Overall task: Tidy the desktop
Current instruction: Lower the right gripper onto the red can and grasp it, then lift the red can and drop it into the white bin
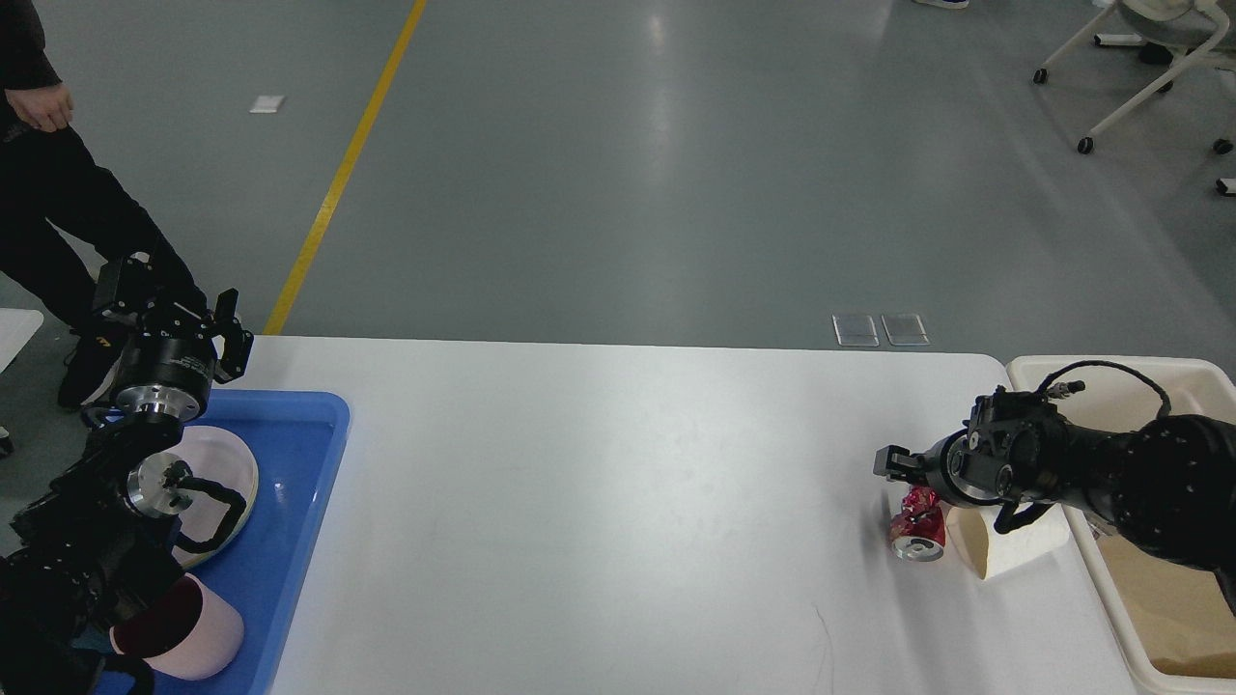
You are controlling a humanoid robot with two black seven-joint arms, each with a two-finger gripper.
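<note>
The white desktop [599, 502] fills the lower part of the head view. A crushed red can [917, 529] lies near its right end, touching a white paper cup [1004, 545] that lies on its side. My right gripper [893, 465] is low over the far end of the can and hides its upper part. I cannot tell whether its fingers are open or closed on the can. My left gripper [208, 323] hangs over the far corner of the blue tray [309, 454]. It holds nothing that I can see, and its fingers are wide open.
The blue tray at the left edge holds a white plate [227, 478] and a pink cup [188, 632]. A cream bin [1110, 376] with brown paper inside stands past the table's right edge. A person [58, 193] stands at the far left.
</note>
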